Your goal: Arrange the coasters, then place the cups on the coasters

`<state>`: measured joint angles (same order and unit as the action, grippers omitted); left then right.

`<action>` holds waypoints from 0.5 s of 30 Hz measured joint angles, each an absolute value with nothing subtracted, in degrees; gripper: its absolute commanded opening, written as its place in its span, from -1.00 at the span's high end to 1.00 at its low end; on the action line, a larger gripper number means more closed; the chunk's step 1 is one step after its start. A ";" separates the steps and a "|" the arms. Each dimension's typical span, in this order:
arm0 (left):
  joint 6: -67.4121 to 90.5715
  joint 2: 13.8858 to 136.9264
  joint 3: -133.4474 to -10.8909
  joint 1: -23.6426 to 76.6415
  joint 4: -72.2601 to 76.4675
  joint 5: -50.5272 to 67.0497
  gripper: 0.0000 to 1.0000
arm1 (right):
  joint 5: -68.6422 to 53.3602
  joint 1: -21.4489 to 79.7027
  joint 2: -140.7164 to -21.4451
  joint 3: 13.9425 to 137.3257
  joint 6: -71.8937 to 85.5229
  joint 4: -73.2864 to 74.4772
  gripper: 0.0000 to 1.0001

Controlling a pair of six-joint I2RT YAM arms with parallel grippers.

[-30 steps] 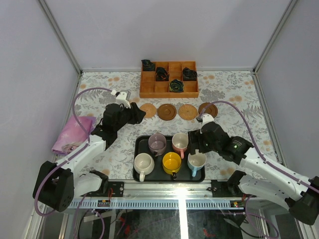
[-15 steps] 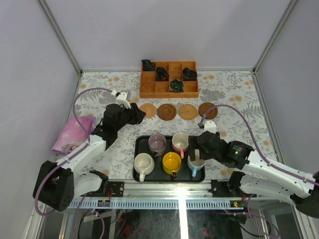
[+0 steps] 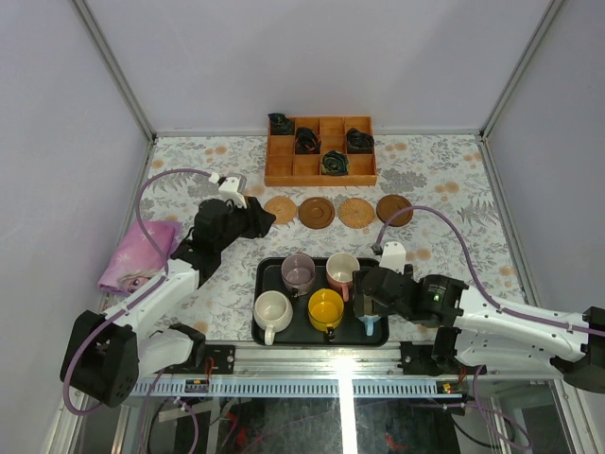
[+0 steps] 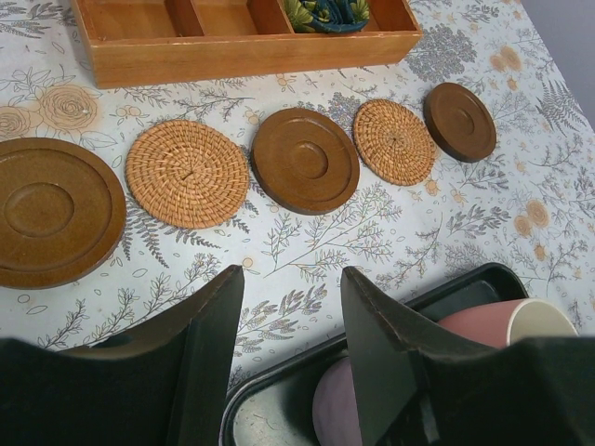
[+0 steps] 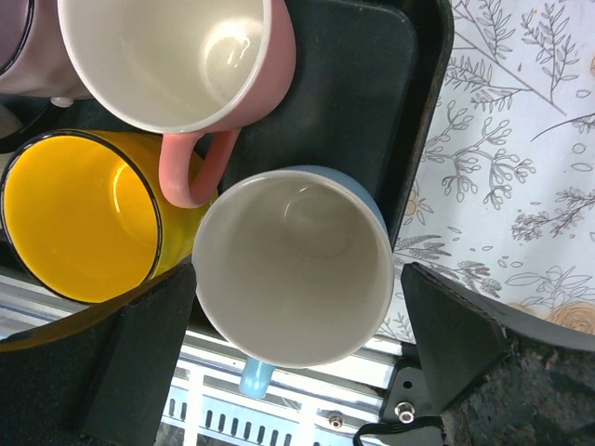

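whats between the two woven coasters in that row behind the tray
A dark brown coaster lies between the left woven coaster and the right woven coaster. The left wrist view shows this best.

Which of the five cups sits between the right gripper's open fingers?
The light blue cup, white inside, at the black tray's near right corner: it alone stands between the two fingers.

Illumination is bright, even and diffuse in all 3 views. Shadows are soft and short. A white glare strip crosses the front rail point(image 3: 302, 364). The pink cup point(image 5: 167, 56) shows a soft interior highlight. The left fingers point(image 4: 200, 362), near the lens, appear dark and slightly blurred.
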<state>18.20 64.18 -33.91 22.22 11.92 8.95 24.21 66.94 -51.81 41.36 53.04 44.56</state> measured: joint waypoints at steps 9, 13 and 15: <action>18.24 64.10 -33.85 22.48 11.88 8.99 0.07 | 24.62 73.21 -54.54 41.23 60.20 45.41 -0.98; 18.35 64.10 -33.63 22.48 11.88 9.02 0.07 | 26.24 74.28 -54.63 41.01 61.39 49.56 -0.99; 18.37 64.10 -33.63 22.48 11.88 9.02 0.07 | 27.20 74.30 -54.43 41.01 61.52 50.89 -0.99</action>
<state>18.37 64.10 -33.63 22.48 11.88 9.02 27.20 74.30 -54.43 41.01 61.52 50.89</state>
